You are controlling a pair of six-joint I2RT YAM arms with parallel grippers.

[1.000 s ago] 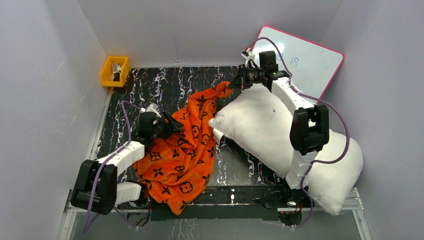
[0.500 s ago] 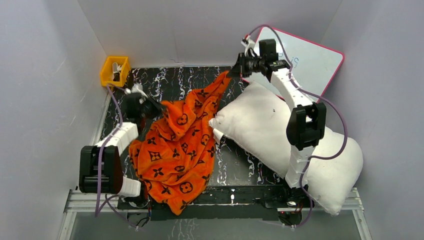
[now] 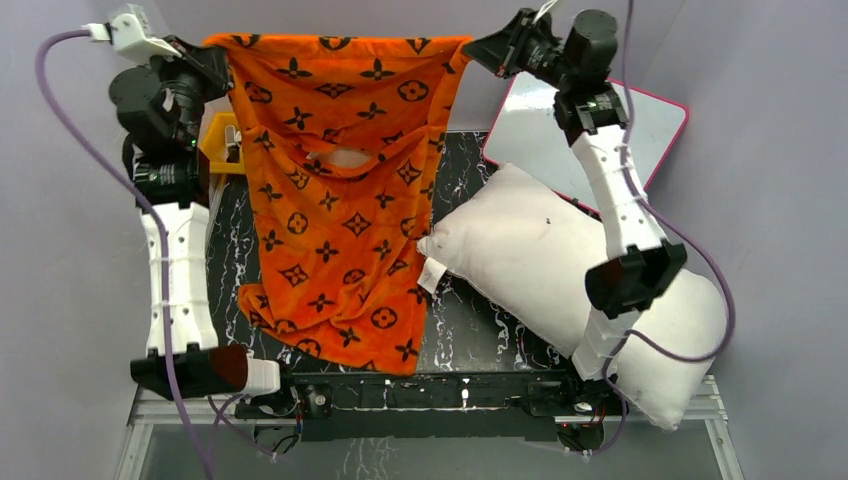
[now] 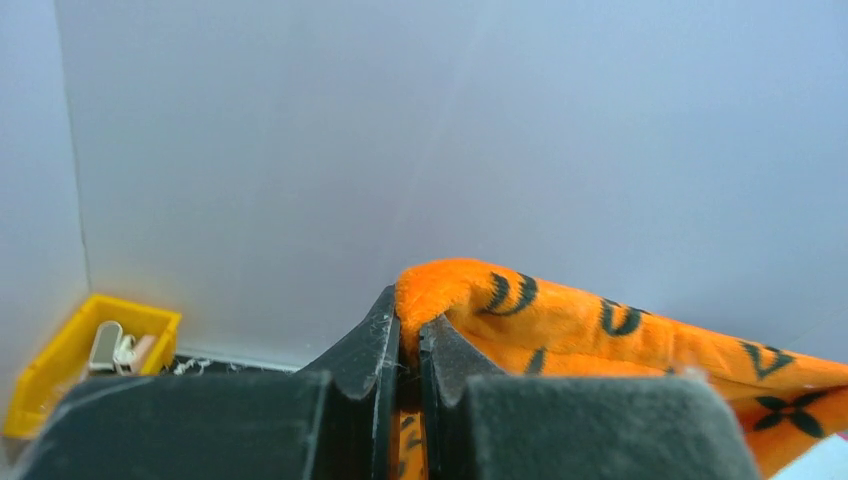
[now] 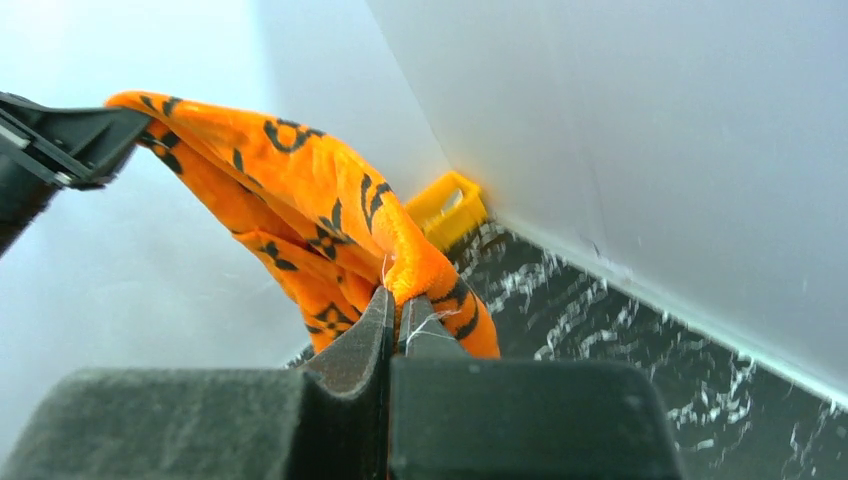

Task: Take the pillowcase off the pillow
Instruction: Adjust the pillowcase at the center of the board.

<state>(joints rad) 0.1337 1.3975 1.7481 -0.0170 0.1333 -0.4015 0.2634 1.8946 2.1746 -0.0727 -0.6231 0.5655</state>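
The orange pillowcase with black motifs hangs spread like a curtain between both raised arms, its lower edge near the table's front. My left gripper is shut on its top left corner, and the wrist view shows the pillowcase pinched between the closed jaws of the left gripper. My right gripper is shut on the top right corner; the pillowcase bulges out of the right gripper. The bare white pillow lies on the table at the right, outside the pillowcase, under the right arm.
A yellow bin with small items sits at the back left corner, partly behind the fabric. A pink-framed whiteboard leans at the back right. The black marbled table is walled on three sides.
Both arms have risen high, lifting the upper part of the pillowcase off the table and stretching it flat between them. The left gripper closed on a corner of it. The pillow stayed put.
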